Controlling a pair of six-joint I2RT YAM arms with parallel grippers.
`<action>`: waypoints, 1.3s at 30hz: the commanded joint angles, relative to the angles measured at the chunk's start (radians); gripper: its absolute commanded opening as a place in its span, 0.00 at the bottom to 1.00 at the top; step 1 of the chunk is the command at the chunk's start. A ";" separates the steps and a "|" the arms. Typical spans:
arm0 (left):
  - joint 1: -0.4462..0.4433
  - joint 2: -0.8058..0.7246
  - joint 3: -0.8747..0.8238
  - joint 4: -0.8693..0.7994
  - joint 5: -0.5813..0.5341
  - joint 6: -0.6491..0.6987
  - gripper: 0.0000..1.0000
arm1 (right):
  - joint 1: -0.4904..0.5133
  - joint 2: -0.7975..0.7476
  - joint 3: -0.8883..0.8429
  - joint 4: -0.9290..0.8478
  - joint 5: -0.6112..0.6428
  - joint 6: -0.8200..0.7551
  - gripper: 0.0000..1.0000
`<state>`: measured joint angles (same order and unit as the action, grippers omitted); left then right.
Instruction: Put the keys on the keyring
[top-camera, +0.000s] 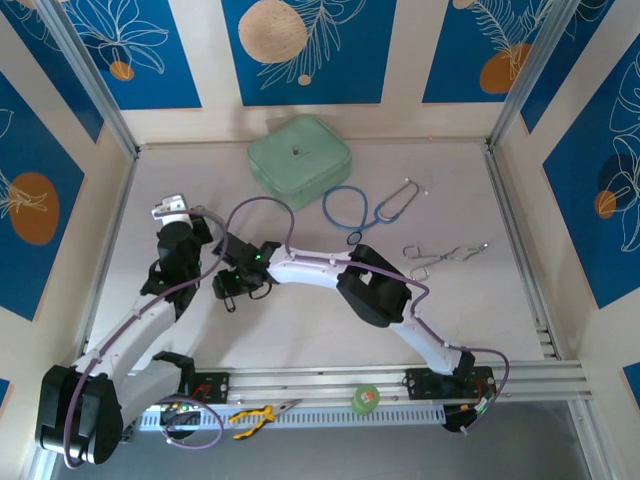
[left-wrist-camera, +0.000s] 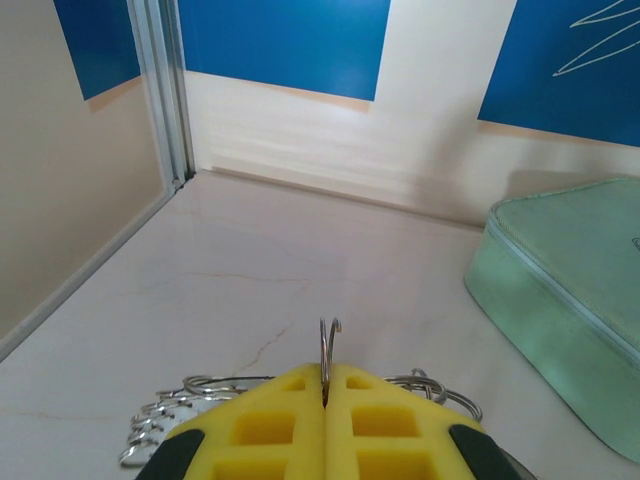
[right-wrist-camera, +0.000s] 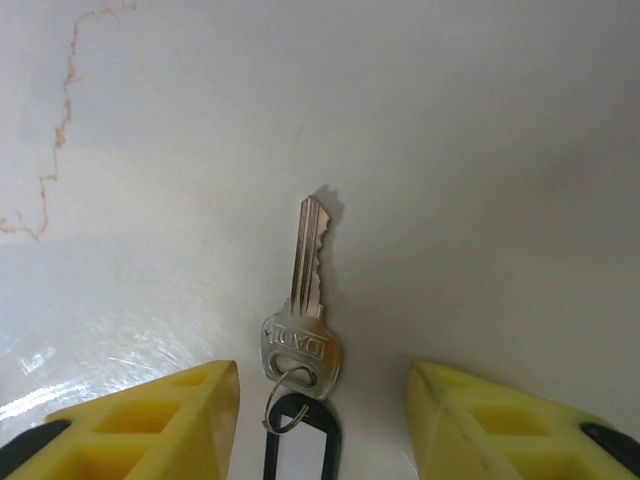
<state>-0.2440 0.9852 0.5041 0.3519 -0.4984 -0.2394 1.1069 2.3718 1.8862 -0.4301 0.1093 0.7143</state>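
Left gripper is clamped on the upright keyring, left of centre; right gripper, fingers apart, straddles a key lying flat; next, likely: grasp it, thread carefully.

A robotics lab cell: printed wall panels, aluminium rails, arms bolted to table.

My surface: pale marbled finish, faint brown veins. Cream walls on three sides, carrying blue leaf-print panels. Aluminium rails along near edge.
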 joint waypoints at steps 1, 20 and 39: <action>0.006 -0.019 0.025 0.044 0.013 -0.028 0.00 | 0.021 0.059 0.053 -0.058 0.013 -0.006 0.43; 0.005 -0.036 0.021 0.030 0.049 -0.018 0.00 | 0.051 -0.040 0.036 -0.162 0.098 -0.047 0.00; -0.149 0.003 0.024 0.065 0.937 0.243 0.00 | -0.244 -0.891 -0.945 -0.131 0.015 -0.210 0.00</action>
<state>-0.3283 0.9924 0.5041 0.3412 0.1917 -0.0971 0.8818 1.5433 0.9909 -0.5282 0.1608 0.5262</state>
